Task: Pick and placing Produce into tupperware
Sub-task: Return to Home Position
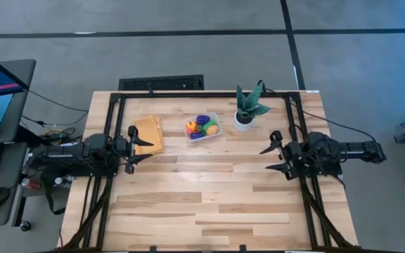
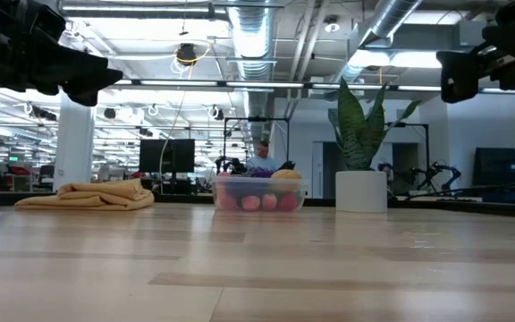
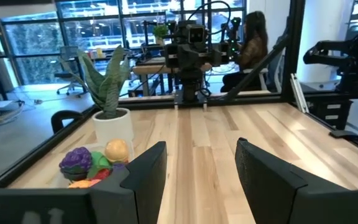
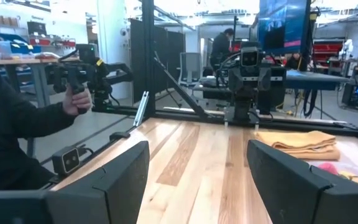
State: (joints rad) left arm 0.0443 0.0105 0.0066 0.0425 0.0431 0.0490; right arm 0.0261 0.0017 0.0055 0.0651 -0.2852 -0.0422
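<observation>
The clear tupperware stands on the table at the far middle, its base on the wood, with the produce piled inside: purple grapes, orange, green and yellow pieces. The low view shows the tub with pink pieces at its bottom. My left gripper hovers open at the table's left edge, pointing level toward the right. My right gripper hovers open at the right edge, pointing level toward the left. Neither has anything between its fingers.
A folded tan-yellow cloth lies left of the tub. A spiky green plant in a white pot stands right of it. A black frame borders the table. A person's sleeve and hand show beyond the table's near side.
</observation>
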